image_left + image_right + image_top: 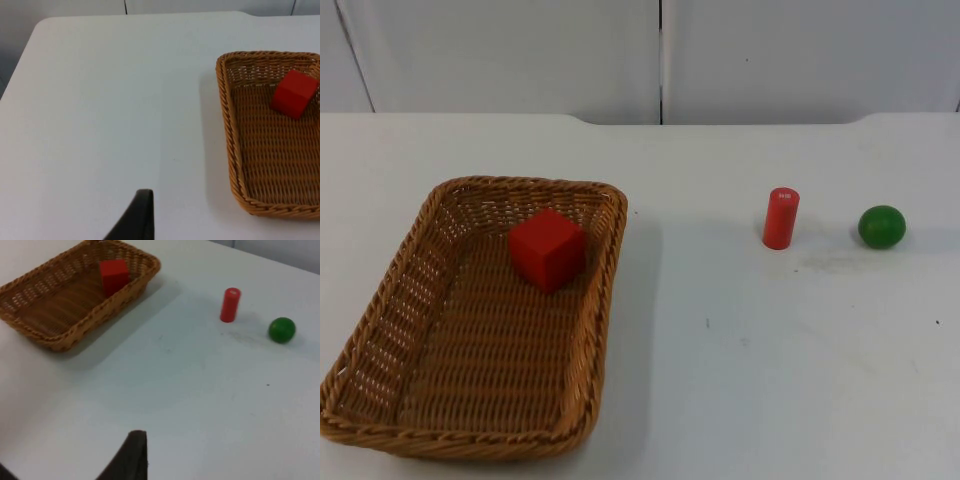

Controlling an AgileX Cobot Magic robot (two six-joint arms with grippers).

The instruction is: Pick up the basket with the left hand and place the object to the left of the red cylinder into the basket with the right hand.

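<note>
Desk surface in white is seen ending at a grey partition wall. Largest on it is the wicker basket, set down flat toward the desk's left edge and reaching nearly to the front edge. A red cube is lying inside the basket, in its far right corner, close to the rim. Well apart, toward the desk's right edge, a red cylinder is standing upright, and a green ball is resting near it on its right. One black fingertip of each gripper is seen above bare desk; the right claw is apart, but whether the left one is apart or together cannot be told.
</note>
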